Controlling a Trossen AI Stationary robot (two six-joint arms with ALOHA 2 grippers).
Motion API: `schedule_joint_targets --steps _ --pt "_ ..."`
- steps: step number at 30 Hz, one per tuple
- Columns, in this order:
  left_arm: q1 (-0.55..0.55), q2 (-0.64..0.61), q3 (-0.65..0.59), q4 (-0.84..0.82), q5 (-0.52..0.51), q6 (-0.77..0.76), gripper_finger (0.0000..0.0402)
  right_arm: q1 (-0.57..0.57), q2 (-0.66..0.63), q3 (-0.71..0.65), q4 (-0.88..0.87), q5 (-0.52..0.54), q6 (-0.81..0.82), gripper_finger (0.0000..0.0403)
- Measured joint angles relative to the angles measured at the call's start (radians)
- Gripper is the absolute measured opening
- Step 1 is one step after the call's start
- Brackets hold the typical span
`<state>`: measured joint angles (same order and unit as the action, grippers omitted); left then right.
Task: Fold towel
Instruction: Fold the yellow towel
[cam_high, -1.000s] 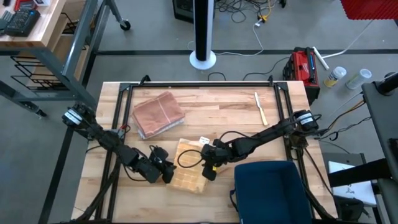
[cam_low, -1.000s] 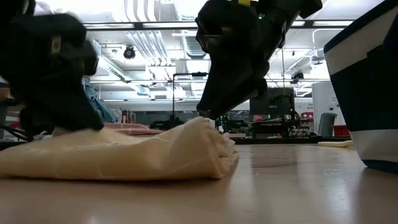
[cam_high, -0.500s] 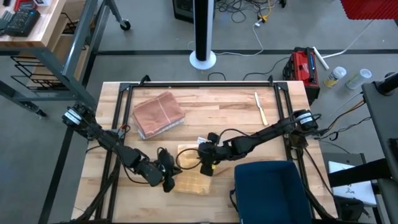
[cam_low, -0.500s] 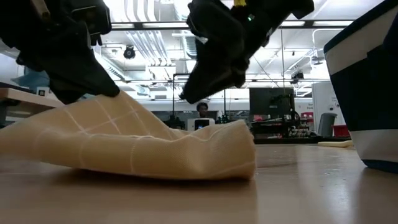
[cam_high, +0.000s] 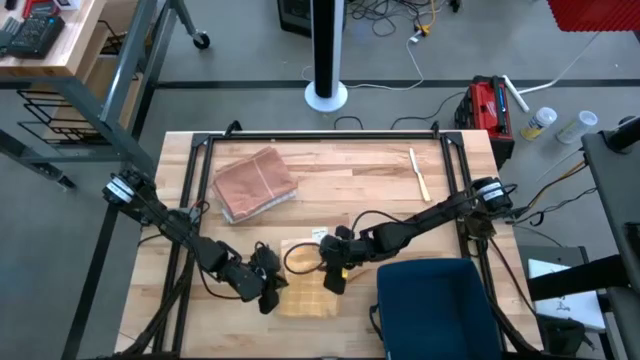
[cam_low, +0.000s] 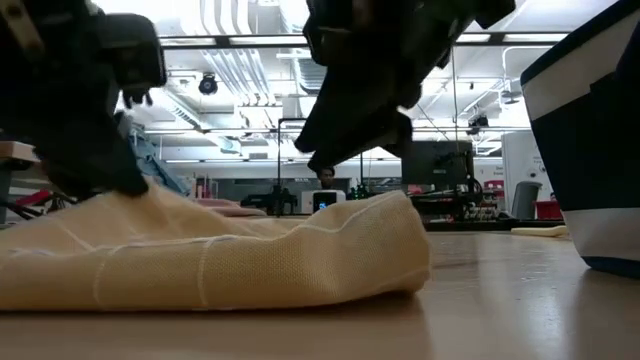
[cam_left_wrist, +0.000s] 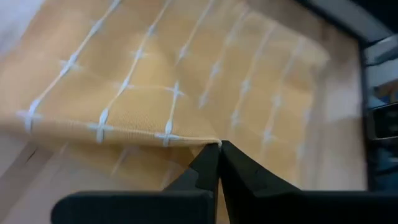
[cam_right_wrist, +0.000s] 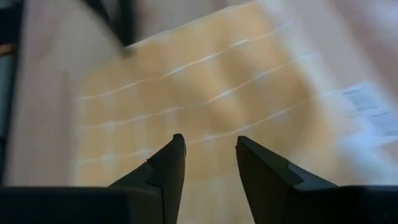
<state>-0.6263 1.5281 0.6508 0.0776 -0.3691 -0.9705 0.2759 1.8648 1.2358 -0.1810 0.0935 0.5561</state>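
A yellow towel (cam_high: 308, 285) with a white grid lies rumpled on the wooden table, near its front edge. My left gripper (cam_high: 270, 294) is at the towel's left side, shut on its edge (cam_left_wrist: 186, 138). My right gripper (cam_high: 336, 276) hovers over the towel's right part (cam_right_wrist: 205, 93). Its fingers are open, and only the cloth below shows between them. In the low view the towel (cam_low: 220, 260) rises toward the left gripper (cam_low: 128, 185) and lies in a low hump at the right. My left gripper pinches the towel's left edge (cam_left_wrist: 186, 138) between its two fingertips, coming from the table's left and slanting down. More cloth shows under that edge, so it may be a fold. The held part is raised a little and the rest lies slack on the table.
A folded pink towel (cam_high: 255, 183) lies at the far left of the table. A pale flat utensil (cam_high: 418, 172) lies at the far right. A dark blue container (cam_high: 435, 300) stands at the near right, close to my right arm. A white tag (cam_right_wrist: 367, 106) shows beside the towel.
My left gripper has taken the towel's left edge, lifted it and rolled its wrist, then sunk a little. That side of the cloth now stands raised. The bunched hump under my right gripper has spread out lower and wider toward the right.
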Motion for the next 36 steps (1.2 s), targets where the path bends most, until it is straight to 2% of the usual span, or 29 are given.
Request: schedule_joint_targets --steps 4,7,9,14,17,22,27,36 --pt "0.000 0.007 -0.015 -0.004 -0.009 -0.013 0.0002 0.040 0.000 0.000 -0.006 -0.101 0.126 0.0130" --pt "-0.004 0.006 -0.011 0.007 -0.010 0.016 0.0002 0.085 0.000 0.000 -0.037 -0.120 0.266 0.0124" --pt "-0.005 0.006 -0.011 0.004 -0.011 0.018 0.0004 0.114 0.000 0.000 -0.065 -0.110 0.371 0.0120" --pt "-0.010 0.006 -0.011 0.012 -0.011 0.018 0.0001 0.173 0.002 -0.005 -0.137 0.030 0.595 0.0115" --pt "-0.019 0.006 -0.011 0.027 -0.011 0.013 0.0002 0.179 0.003 -0.006 -0.138 0.068 0.620 0.0120" --pt "-0.034 0.008 -0.010 0.040 -0.012 0.001 0.0002 0.174 0.003 -0.014 -0.161 0.139 0.605 0.0149" --pt "-0.036 0.008 -0.010 0.040 -0.014 -0.007 0.0001 0.164 0.003 -0.019 -0.159 0.146 0.603 0.0185" --pt "-0.037 0.008 -0.010 0.043 -0.034 -0.007 0.0001 0.149 0.003 -0.068 -0.103 0.222 0.595 0.0229"
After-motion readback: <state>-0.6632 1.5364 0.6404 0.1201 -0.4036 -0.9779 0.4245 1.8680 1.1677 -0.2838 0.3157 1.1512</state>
